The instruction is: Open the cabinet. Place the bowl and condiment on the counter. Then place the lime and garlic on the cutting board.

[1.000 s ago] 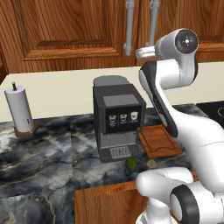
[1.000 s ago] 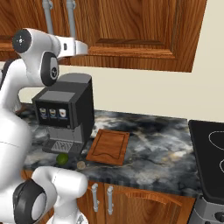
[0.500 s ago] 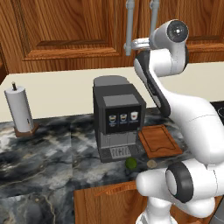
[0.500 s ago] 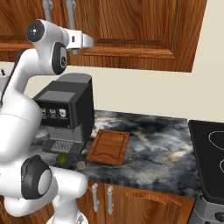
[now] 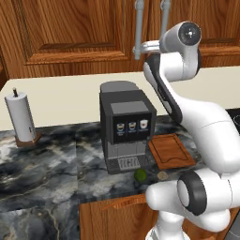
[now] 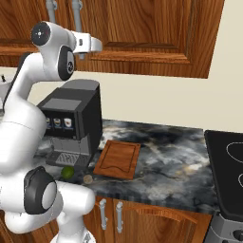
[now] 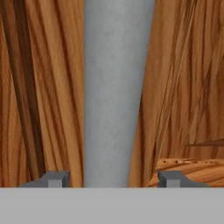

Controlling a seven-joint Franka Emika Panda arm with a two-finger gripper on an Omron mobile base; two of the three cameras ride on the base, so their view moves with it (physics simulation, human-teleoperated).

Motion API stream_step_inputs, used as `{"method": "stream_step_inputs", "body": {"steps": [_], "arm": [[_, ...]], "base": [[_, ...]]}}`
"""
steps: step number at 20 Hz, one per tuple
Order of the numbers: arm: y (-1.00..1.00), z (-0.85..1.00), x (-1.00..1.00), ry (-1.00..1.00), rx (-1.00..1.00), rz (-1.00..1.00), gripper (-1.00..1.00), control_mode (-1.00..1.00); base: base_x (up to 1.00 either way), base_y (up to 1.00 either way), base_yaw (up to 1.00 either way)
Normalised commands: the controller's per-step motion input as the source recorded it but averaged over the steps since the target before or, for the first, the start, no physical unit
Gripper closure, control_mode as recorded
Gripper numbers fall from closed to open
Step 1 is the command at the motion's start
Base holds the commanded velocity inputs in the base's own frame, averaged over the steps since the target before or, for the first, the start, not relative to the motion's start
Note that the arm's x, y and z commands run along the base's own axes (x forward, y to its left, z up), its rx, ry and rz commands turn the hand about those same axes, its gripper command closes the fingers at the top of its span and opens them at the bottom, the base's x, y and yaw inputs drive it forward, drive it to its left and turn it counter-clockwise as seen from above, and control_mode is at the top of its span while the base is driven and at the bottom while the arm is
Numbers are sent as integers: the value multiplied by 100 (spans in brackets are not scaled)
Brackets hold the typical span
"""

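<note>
The cabinet (image 5: 70, 28) is shut, its reddish-brown doors filling the wall above. My gripper (image 5: 137, 49) is raised to the lower end of a grey bar handle (image 5: 139, 23). In the hand view that handle (image 7: 116, 87) runs between my fingertips (image 7: 57, 178), and the gripper (image 7: 113, 178) is open, with a small gap on each side. On the counter (image 5: 56, 164) lies the cutting board (image 5: 169, 151). The green lime (image 5: 140, 175) and the pale garlic (image 5: 162, 176) sit near the front edge. The bowl and condiment are hidden.
A black and grey coffee machine (image 5: 126, 124) stands left of the board, right under my arm. A paper towel roll (image 5: 21, 117) is at the far left. A black stove top (image 6: 228, 161) lies at the right. Low cabinet doors (image 6: 142, 218) sit under the counter.
The arm has swung up and forward, carrying the hand from beside the handles onto the lower end of the right one.
</note>
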Motion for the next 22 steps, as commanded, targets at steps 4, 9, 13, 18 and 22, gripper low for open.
{"method": "stream_step_inputs", "body": {"steps": [4,9,13,18,22], "arm": [[-9,-4,0,0,0,0,100,-100],[-27,0,-36,0,2,0,100,-100],[-14,0,-96,0,1,2,100,-100],[0,0,-100,0,0,4,100,-100],[0,0,-100,0,0,1,100,-100]], "base": [[0,0,0],[0,0,0],[0,0,0],[0,0,0],[0,0,0]]}}
